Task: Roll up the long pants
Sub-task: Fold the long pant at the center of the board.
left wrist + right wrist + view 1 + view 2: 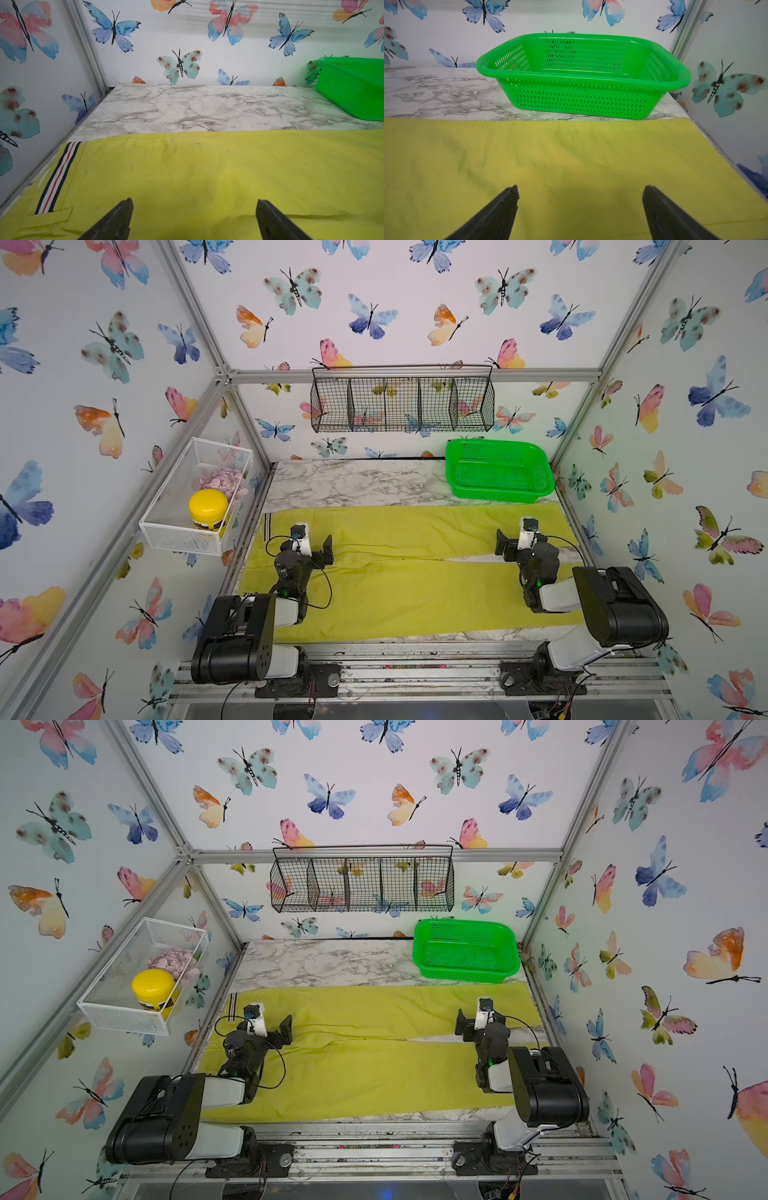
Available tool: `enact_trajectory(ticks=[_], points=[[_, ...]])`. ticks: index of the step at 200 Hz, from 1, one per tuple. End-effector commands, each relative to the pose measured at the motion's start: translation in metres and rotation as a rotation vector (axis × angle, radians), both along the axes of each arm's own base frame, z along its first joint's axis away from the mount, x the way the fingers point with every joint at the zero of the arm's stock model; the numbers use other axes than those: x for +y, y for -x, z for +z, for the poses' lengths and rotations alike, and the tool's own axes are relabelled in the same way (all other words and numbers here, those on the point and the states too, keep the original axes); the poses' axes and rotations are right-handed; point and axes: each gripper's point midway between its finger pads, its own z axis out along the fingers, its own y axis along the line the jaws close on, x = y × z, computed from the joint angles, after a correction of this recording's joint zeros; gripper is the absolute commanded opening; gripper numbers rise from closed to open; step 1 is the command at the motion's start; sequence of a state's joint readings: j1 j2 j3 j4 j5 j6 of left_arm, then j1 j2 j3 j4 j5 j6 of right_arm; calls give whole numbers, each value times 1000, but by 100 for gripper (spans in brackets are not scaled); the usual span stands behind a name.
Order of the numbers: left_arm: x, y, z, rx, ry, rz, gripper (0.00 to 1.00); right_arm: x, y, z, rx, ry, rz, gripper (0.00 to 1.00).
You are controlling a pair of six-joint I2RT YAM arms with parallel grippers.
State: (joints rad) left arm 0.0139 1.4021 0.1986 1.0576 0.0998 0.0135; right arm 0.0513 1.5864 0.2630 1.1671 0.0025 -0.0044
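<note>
The long pants point(415, 585) point(374, 1073) lie flat across the marble table point(353, 485). Their striped waistband point(267, 526) point(58, 176) is at the left, and the two legs run to the right. My left gripper point(313, 545) point(194, 200) hovers open over the waist end, with only yellow-green cloth point(207, 176) between its fingers. My right gripper point(513, 543) point(581, 186) hovers open over the far leg point(571, 155) near the leg ends. Neither gripper holds anything.
A bright green plastic basket point(498, 493) point(581, 99) stands at the back right, just beyond the pants. A black wire basket point(401, 402) hangs on the back wall. A white mesh tray point(183, 533) on the left wall holds a yellow-lidded jar point(208, 506).
</note>
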Motion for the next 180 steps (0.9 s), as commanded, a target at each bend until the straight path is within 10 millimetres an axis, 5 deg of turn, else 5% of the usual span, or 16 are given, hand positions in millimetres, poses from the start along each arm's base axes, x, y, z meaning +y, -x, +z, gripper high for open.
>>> enact_trajectory(ticks=[1, 180], points=[[6, -4, 4, -14, 2, 42, 98, 1, -3, 5, -17, -6, 9, 100], [6, -4, 5, -14, 0, 41, 98, 1, -3, 5, -15, -6, 9, 100]])
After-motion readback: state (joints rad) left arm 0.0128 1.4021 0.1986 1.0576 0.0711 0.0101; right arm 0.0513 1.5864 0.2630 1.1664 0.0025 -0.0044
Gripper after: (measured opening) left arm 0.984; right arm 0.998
